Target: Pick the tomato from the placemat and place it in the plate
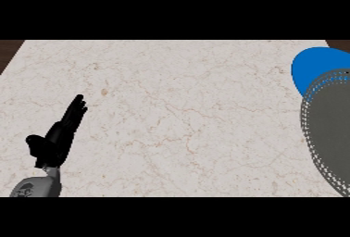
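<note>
At the lower left edge of the head view, nearest the viewer, a grey forearm (37, 186) comes up from the bottom edge, only its last short stretch showing. It ends in the black left hand (53, 139), which rests over the counter with its fingers (74, 110) straight and close together, pointing up and slightly right, the thumb (33, 141) sticking out to the left; it holds nothing. The tomato named in the task cannot be seen anywhere in this view. At the far right edge lies the plate (333, 134), dark grey with rows of small holes following its curved rim; only its left part shows, the rest cut off by the picture's right side and bottom. Above it, partly tucked under the plate's upper edge, is the blue placemat (315, 65), also cut off at the right so that only a rounded portion is visible. Hand and plate are well apart, with a broad stretch of the pale veined marble counter (184, 115) between them. A dark wooden strip (9, 52) shows beyond the counter at the upper left corner. The right hand does not appear.
</note>
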`<state>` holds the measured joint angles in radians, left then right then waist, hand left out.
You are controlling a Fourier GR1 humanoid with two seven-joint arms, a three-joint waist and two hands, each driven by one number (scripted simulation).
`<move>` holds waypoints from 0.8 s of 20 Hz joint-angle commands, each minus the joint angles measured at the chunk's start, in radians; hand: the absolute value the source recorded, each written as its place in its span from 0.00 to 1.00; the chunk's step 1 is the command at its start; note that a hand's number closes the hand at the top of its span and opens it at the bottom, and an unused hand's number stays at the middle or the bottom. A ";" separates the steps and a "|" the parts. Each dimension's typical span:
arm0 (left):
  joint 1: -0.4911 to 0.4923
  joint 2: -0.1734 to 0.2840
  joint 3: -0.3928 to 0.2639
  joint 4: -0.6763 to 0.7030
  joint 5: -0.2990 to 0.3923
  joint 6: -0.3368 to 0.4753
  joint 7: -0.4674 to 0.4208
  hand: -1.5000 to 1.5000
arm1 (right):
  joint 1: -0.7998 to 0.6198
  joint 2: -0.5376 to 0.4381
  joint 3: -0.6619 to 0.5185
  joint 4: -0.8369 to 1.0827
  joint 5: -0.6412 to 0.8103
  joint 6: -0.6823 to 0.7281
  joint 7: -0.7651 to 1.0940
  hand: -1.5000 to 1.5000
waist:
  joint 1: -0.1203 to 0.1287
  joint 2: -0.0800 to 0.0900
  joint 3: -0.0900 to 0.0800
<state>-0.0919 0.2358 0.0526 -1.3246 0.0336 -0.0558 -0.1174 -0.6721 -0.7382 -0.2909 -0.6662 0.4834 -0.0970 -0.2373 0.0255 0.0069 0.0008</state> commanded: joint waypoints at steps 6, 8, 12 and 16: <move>0.060 -0.009 -0.015 -0.063 -0.024 -0.002 0.000 0.50 | -0.123 0.083 -0.038 0.254 0.013 -0.133 0.040 0.00 | 0.000 -0.001 0.000; 0.015 -0.013 -0.001 -0.030 -0.020 0.007 0.007 0.50 | -0.187 0.066 -0.056 0.289 -0.007 -0.080 0.112 0.00 | 0.000 0.000 0.000; -0.026 -0.038 -0.009 -0.013 -0.021 0.014 0.014 0.50 | -0.205 0.066 -0.151 0.328 -0.090 -0.132 0.029 0.00 | 0.002 0.006 0.002; 0.003 -0.029 0.004 -0.009 -0.025 0.017 0.002 0.50 | -0.143 0.077 -0.269 0.293 -0.222 -0.128 -0.077 0.00 | -0.018 -0.002 0.001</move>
<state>-0.0749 0.2175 0.0550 -1.3446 0.0191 -0.0570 -0.1246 -0.8406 -0.6771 -0.4763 -0.3667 0.3516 -0.2166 -0.2537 0.0229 0.0096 0.0021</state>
